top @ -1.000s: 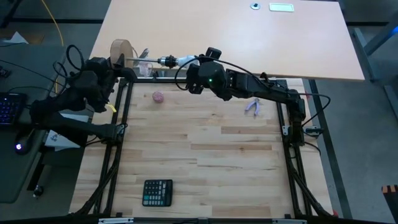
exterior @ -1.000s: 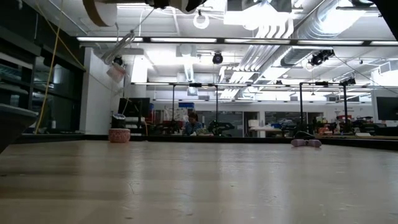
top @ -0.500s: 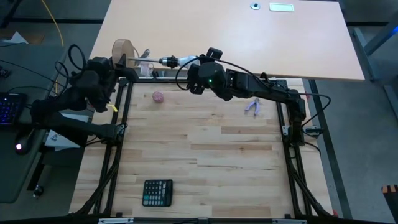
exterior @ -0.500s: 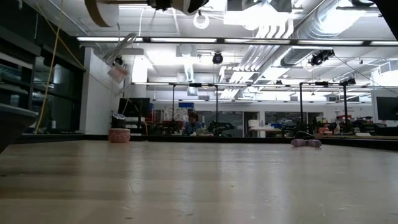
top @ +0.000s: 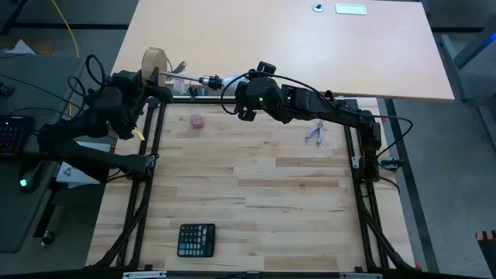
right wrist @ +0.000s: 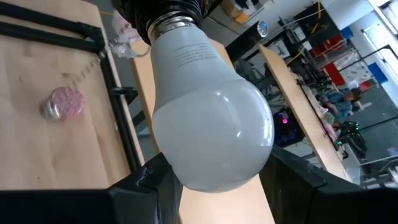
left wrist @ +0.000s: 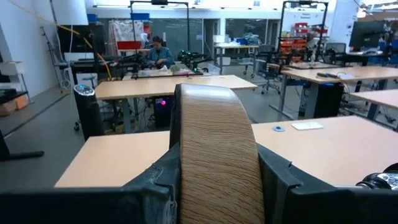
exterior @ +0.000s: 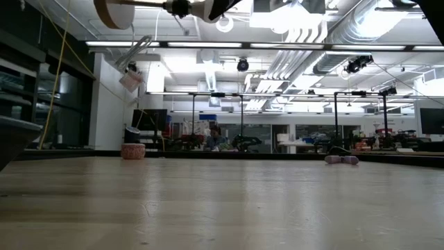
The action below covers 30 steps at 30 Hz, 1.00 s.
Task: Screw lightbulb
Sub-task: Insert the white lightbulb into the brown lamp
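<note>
Nearest, a black calculator (top: 196,239) lay alone on the pale wood-plank bench (top: 256,201), with wide open room around it. Farther back sat a small pink round thing (top: 197,121), too small to name. Beyond it, above the bench's far edge, the right gripper (top: 239,80) had its jaws closed on the white frosted pear-shaped lightbulb (right wrist: 205,112), its silvery screw base (right wrist: 171,23) running into a black socket, the threads mostly hidden. The left gripper (top: 147,75) had its jaws clamped on the round wooden disc (left wrist: 214,155), held so its face showed partly, along with the grained rim.
</note>
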### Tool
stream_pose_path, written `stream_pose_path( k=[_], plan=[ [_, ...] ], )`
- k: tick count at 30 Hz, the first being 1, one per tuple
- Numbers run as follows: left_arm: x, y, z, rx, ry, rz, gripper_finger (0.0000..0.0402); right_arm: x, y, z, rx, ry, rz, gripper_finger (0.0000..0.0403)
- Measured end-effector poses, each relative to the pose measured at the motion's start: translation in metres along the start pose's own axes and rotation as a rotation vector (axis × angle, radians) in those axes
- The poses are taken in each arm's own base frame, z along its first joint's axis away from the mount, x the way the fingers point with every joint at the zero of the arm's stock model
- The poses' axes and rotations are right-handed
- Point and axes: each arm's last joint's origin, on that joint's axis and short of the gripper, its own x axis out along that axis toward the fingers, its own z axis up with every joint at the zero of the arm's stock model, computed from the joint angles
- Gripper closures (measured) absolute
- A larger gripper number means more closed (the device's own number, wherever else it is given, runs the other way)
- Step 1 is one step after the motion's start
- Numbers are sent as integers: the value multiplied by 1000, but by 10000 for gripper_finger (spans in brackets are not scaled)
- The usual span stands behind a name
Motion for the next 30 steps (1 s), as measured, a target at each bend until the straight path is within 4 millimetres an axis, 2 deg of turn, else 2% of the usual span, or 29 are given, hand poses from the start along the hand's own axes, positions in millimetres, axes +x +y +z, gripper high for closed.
stream_pose_path(
  k=[8, 13, 18, 22, 30],
  plan=[
    [1, -4, -1, 9, 3, 4, 286, 1, 1, -2, 54, -7, 52, 226],
    [2, -8, -3, -36, 8, 30, 286, 2, -8, -4, 155, -15, 74, 226],
    [3, -10, -3, -66, 6, 28, 286, -4, -18, -4, 179, -38, 79, 226],
    [3, -10, -2, -45, 3, 11, 286, -10, -21, -5, 170, -51, 108, 226],
    [3, -12, -3, 19, 6, -20, 286, -8, -21, -11, 194, -21, 177, 226]
  ],
)
